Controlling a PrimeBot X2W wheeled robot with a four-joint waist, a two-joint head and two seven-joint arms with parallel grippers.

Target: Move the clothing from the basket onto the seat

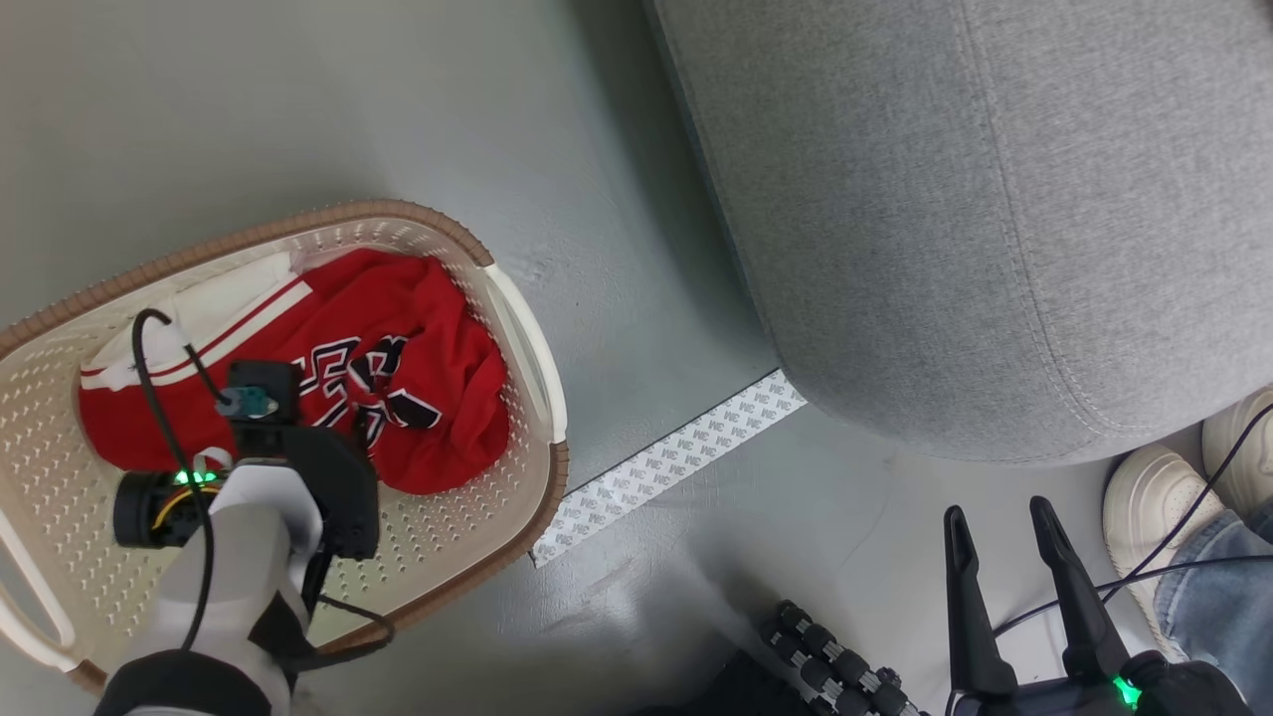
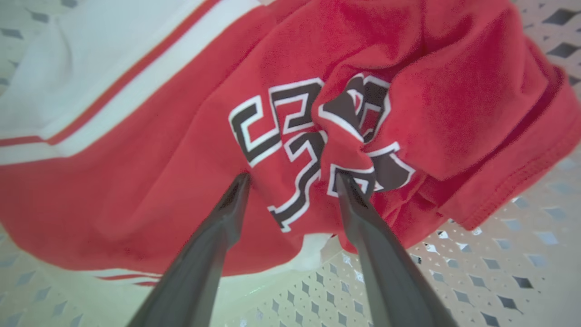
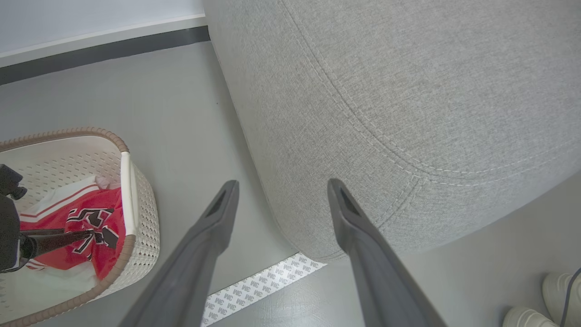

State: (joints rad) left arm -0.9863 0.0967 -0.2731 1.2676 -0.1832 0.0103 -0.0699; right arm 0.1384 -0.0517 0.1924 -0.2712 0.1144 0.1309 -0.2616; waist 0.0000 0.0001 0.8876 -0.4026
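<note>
A grey floor [image 1: 398,119] is seen across the head view, w/ a strip of white printed tape [image 1: 666,467] stuck on it near centre frame, between basket and seat. The basket [image 1: 348,214] is set on the floor at lower left of the frame, well apart from the seat [image 1: 995,199], by which the upper right is taken up. The seat's stitched seam is seen curving round its rounded corner.

The clothing [image 1: 418,338] is found inside the basket, bunched toward its upper-right part. It is red fabric w/ white bands and a thin red stripe at top left, and black-and-white lettering crumpled in the middle.

The L pincer [image 2: 294,177] is held down inside the basket, over the clothing. In the L wrist view its two dark fingers are seen spread wide w/ nothing gripped betw. them, tips set at the lettering. Whether the fabric is actually touched cannot be told.

The R pincer [image 1: 998,509] is seen at lower right of the head view, fingers pointing up-frame, parted and empty, above the floor near the seat's corner. In the R wrist view a pale wall w/ dark skirting is seen at upper left.

A person's pale shoes [image 1: 1149,497] and a jeans leg [image 1: 1213,587] are seen at the right edge, beside the seat, w/ a black cable [image 1: 1208,487] crossing them.
</note>
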